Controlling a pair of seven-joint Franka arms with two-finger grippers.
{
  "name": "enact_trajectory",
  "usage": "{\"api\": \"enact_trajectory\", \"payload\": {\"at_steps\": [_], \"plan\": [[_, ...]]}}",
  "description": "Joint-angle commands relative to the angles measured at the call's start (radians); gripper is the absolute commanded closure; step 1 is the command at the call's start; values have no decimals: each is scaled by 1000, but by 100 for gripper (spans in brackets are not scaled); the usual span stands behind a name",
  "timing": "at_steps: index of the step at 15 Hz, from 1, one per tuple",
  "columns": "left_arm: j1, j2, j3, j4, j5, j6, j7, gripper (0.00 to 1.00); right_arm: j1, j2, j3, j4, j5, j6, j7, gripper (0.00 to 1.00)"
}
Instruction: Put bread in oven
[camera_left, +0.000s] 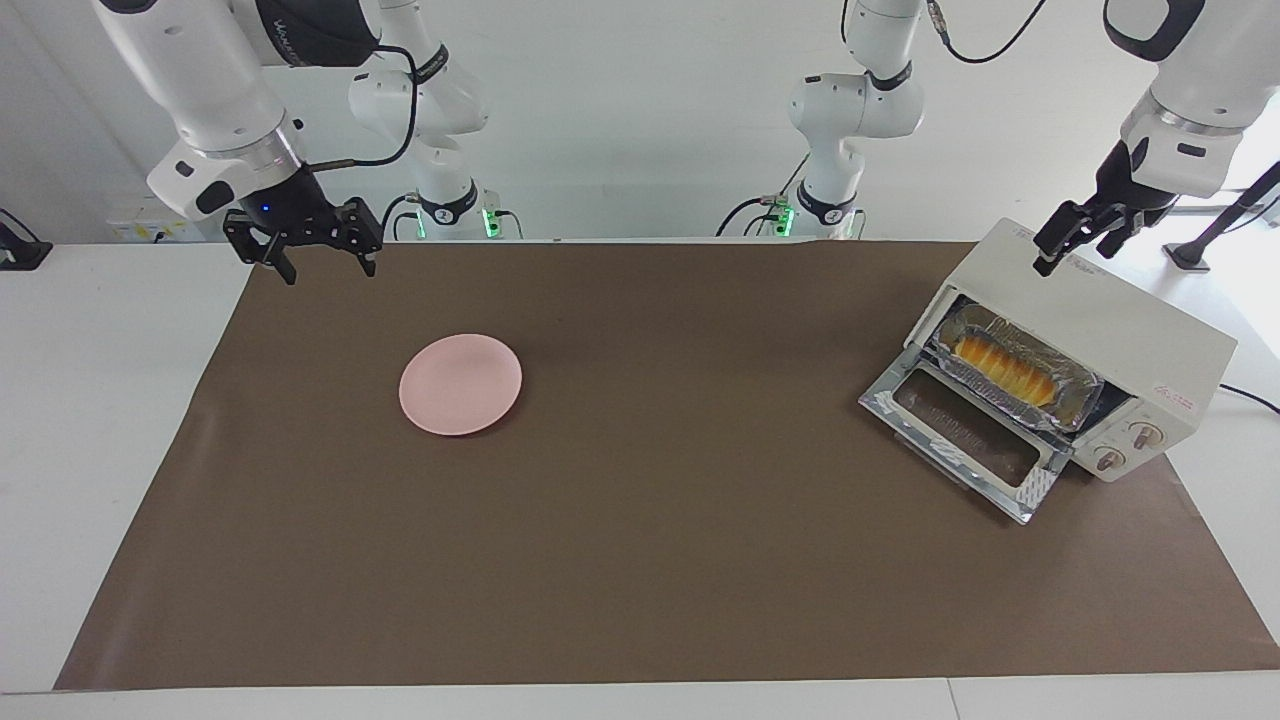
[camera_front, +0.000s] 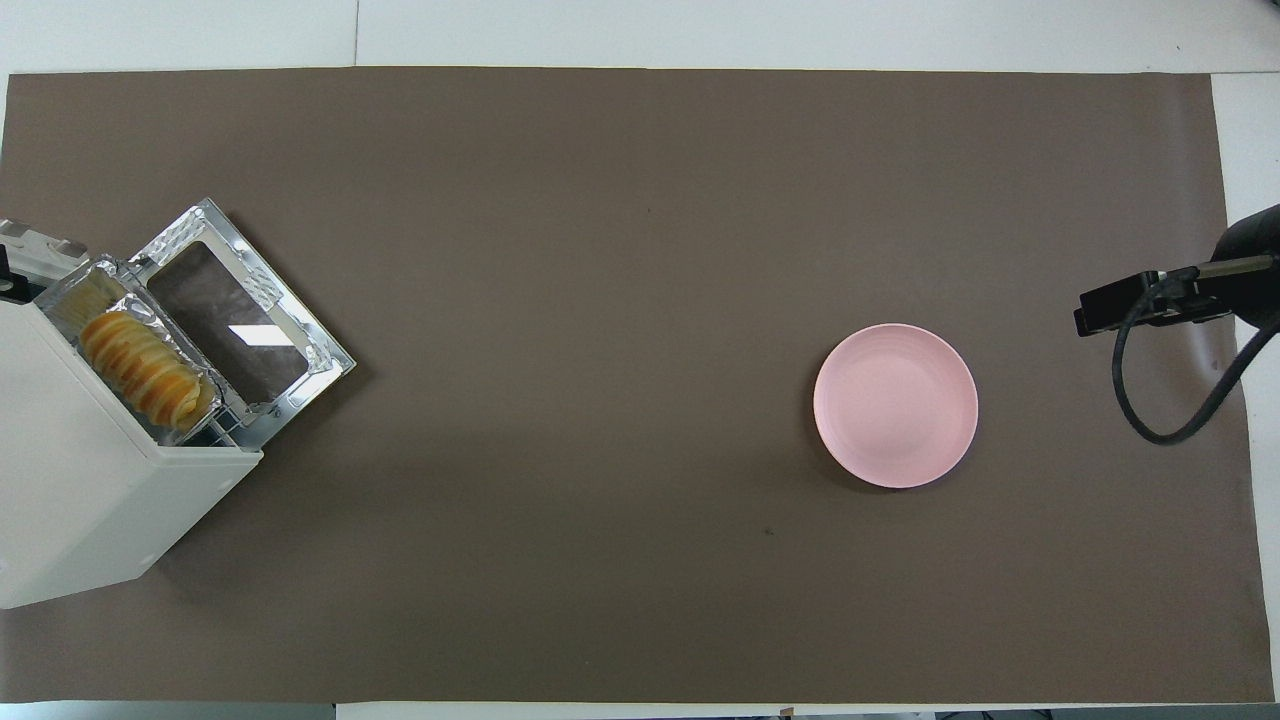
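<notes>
Bread (camera_left: 1002, 367) on foil tray in oven (camera_left: 1130, 335), long axis along the opening, well below and to one side of the open, empty left claw (camera_left: 1072, 236); right claw (camera_left: 318, 250) open, well apart.

The bread (camera_left: 1002, 368), a small golden-orange ridged loaf like a row of slices, lies lengthwise in a crinkled foil tray (camera_left: 1072, 390) inside the oven's mouth. The oven (camera_left: 1130, 335) is a boxy cream-white toaster oven with two round knobs on its front, standing askew at the left arm's end of the worktop. Its glass door (camera_left: 965, 442) hangs fully open, folded down flat onto the brown mat.
</notes>
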Motion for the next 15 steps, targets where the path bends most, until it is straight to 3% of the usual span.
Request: {"api": "enact_trajectory", "payload": {"at_steps": [1,3,6,15], "plan": [[2,-21,-1,-23,-21,16,8,0,-22,-22,10,-20,12,-7,-21,0],[63,-19,-41,-24,-49,13,12,0,-22,-22,12,-21,12,-7,-21,0],[192,-15,-197,-24,-48,10,21,0,-22,-22,10,-21,12,-7,-21,0],[188,-15,-236,-34,-45,-25,84,0,-22,-22,12,-21,12,-7,-21,0]]}}
